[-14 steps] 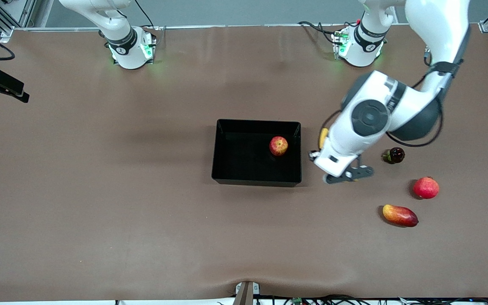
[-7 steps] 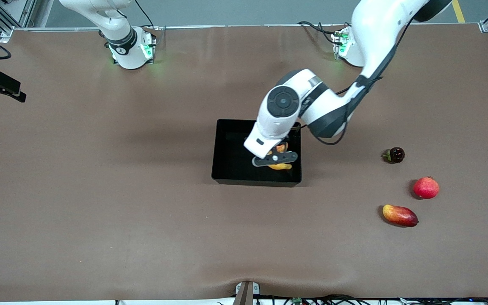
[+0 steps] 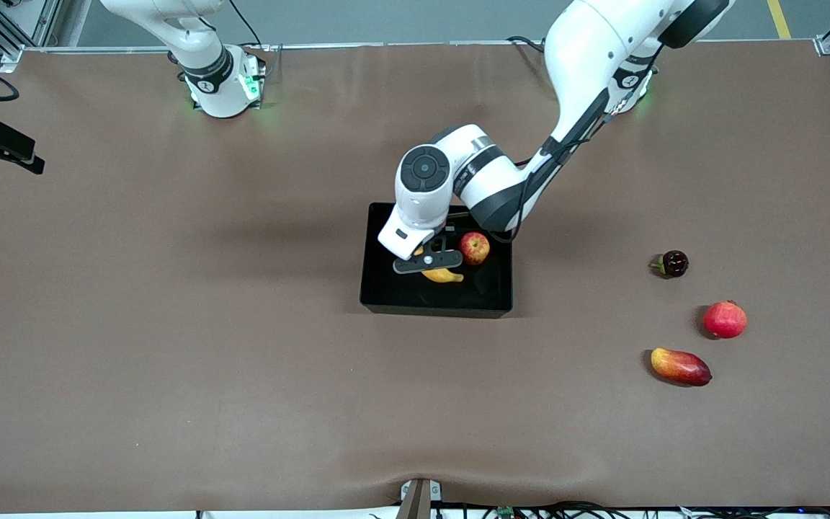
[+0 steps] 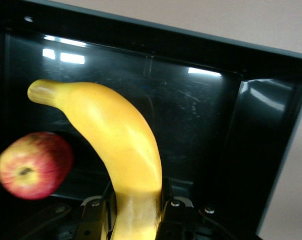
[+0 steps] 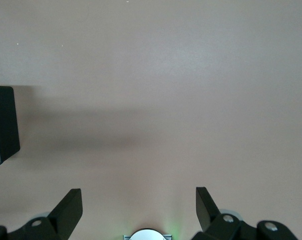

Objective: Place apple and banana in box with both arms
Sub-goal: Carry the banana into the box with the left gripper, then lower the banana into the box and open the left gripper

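Note:
The black box (image 3: 386, 292) sits mid-table, and the red-yellow apple (image 3: 474, 247) rests inside it toward the left arm's end. My left gripper (image 3: 429, 261) hangs over the box's inside, shut on the yellow banana (image 3: 444, 274). In the left wrist view the banana (image 4: 115, 145) rises from between the closed fingers of that gripper (image 4: 136, 197), with the apple (image 4: 33, 165) beside it and the box wall (image 4: 271, 125) around them. My right gripper (image 5: 138, 200) waits open above bare table with nothing between its fingers, and a box corner (image 5: 3, 125) shows at the edge of its view.
Toward the left arm's end lie a small dark fruit (image 3: 673, 264), a round red fruit (image 3: 725, 319) and a red-yellow mango (image 3: 680, 366). A black device (image 3: 1, 144) juts in at the right arm's end of the table.
The left arm has carried the banana from beside the box to over its inside, moving toward the right arm's end. The apple, briefly covered by the gripper, shows again. The right gripper has not visibly changed.

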Robot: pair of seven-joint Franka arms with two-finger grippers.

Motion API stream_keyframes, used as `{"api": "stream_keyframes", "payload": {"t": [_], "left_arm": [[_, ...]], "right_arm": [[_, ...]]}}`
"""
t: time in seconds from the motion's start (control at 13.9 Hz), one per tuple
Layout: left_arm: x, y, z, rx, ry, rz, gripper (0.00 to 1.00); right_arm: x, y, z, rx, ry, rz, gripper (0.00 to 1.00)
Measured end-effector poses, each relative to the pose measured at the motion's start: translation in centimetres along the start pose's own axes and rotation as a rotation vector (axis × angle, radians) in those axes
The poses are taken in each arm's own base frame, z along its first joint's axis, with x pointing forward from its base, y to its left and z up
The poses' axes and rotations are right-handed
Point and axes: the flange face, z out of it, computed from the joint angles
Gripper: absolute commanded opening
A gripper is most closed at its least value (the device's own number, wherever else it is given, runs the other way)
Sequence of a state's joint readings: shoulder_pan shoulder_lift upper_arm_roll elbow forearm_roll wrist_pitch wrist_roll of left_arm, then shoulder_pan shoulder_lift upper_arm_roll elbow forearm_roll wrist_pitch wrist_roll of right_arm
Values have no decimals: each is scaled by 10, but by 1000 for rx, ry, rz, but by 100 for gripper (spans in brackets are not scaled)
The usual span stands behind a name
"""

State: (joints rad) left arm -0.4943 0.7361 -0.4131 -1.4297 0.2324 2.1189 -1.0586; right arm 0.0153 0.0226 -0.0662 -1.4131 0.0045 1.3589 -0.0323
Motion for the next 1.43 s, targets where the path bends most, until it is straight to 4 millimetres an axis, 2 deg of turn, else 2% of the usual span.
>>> {"api": "stream_keyframes", "payload": {"t": [0.36,0.57,0.65,0.72,0.79,1.0,1.15,1.22,1.29,1.36,1.43], "left_arm": [[2,9,23,-48,9,0,0],[-1,13,58,-52,29,9,0],[-4,14,72,-45,36,14,12],[-6,16,84,-45,41,19,90],[-7,17,91,-51,47,22,100],[-8,24,86,-74,67,34,100],[1,26,59,-71,92,28,100],[10,22,31,-55,105,17,100],[22,14,-8,-41,125,-3,100],[40,-5,-59,-23,149,-32,100],[60,-36,-113,5,169,-59,100]], "right_arm": [[0,0,0,0,0,0,100],[0,0,0,0,-1,0,100],[0,0,0,0,-1,0,100],[0,0,0,0,-1,1,100],[0,0,0,0,-1,1,100],[0,0,0,0,-1,1,100],[0,1,1,0,-2,1,100],[0,1,1,0,-2,2,100],[0,2,1,1,-2,4,100],[0,4,1,1,-3,7,100],[0,5,1,1,-3,9,100]]}}
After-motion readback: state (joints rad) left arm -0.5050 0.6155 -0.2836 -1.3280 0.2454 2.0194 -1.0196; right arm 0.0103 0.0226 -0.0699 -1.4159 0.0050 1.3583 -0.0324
